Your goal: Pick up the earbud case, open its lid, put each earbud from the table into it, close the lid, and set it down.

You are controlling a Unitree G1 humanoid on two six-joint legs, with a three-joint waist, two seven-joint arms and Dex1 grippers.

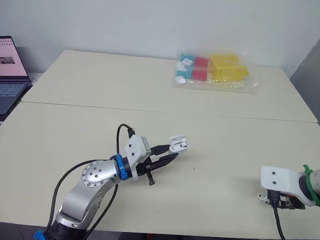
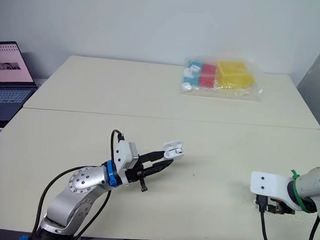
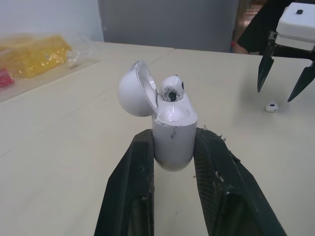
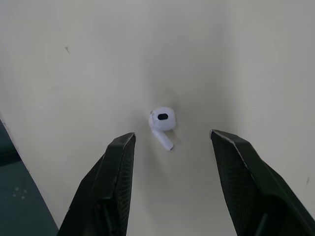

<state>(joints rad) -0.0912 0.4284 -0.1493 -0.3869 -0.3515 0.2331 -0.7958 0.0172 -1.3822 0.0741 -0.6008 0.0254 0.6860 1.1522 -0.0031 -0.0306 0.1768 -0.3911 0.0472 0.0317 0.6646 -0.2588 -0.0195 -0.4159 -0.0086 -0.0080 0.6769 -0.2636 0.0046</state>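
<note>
Left gripper point(image 3: 174, 147) clamped on the open earbud case point(image 3: 173, 132), right gripper point(image 4: 172, 133) spread wide over a loose earbud point(image 4: 161, 120)

So the left fingers point(image 3: 140, 167) squeeze the lower body of the case from both sides, and it's held out over the near half of the table point(image 1: 228, 157), about midway across. The right jaws are open, one on each side of the loose bud without touching it. That bud lies on the table near the front right edge, stem flat. Just bare tabletop between the two grippers. Further out there's a clear bag of yellow, red and blue blocks point(image 1: 214, 70) at the far side, and a laptop point(image 1: 2, 83) off to the left. The case is glossy white and a bit scuffed. Its lid point(image 3: 133, 91) is flipped back on its hinge, one bud point(image 3: 172, 89) is seated in a socket, and the other socket is bare white.
</note>
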